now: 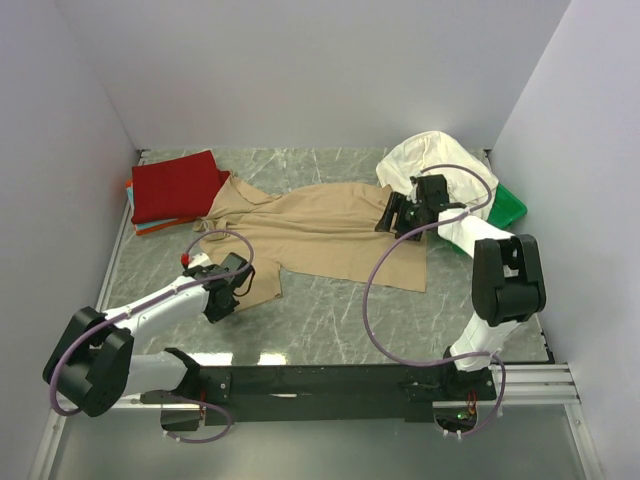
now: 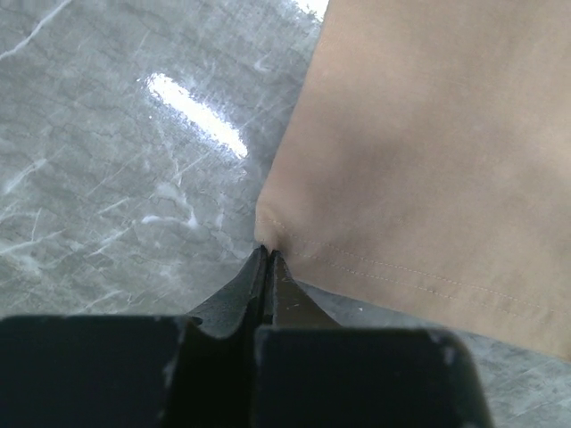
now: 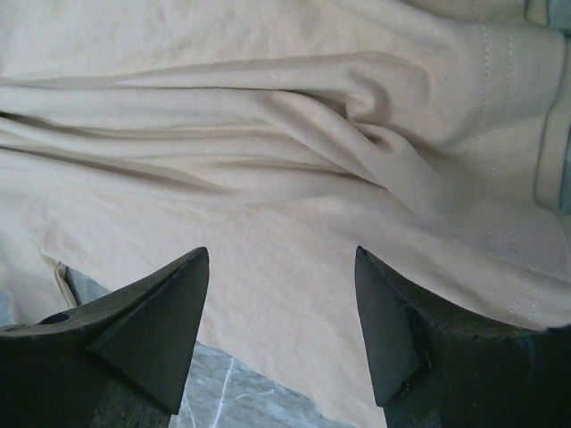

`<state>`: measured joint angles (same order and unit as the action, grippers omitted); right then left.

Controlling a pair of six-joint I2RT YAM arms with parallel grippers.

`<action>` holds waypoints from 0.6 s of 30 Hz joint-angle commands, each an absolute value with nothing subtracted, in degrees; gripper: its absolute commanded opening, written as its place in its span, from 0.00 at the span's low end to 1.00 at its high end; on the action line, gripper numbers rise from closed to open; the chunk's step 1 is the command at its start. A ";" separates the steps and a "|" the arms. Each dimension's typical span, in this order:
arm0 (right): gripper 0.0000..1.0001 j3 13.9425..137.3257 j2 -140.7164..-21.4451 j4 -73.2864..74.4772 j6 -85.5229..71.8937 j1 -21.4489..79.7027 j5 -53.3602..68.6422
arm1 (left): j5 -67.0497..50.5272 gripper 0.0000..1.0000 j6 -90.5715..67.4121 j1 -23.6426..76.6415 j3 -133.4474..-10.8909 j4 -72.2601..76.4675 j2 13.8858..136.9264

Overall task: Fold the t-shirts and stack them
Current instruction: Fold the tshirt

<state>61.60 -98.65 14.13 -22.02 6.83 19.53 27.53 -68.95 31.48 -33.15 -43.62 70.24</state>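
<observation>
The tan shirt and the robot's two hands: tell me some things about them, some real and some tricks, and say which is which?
1. The left gripper is pinched shut on a corner of the tan shirt. True.
2. The right gripper is squeezed shut too. False: its jaws stand wide open, just above the cloth, holding nothing.
3. The red shirt lies folded at the far left of the table. True.
4. The white shirt is folded flat in the middle. False: it sits in a bunched heap at the far right.
</observation>
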 commanded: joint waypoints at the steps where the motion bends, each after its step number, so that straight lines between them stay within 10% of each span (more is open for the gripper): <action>1: 0.72 60.82 -95.37 13.44 -21.97 6.42 18.81 | 28.74 0.01 -67.15 31.64 -34.54 -41.23 69.44; 18: 0.70 52.83 -85.35 24.95 -23.73 6.50 3.53 | 29.88 0.01 -55.90 31.64 -36.13 -32.61 64.25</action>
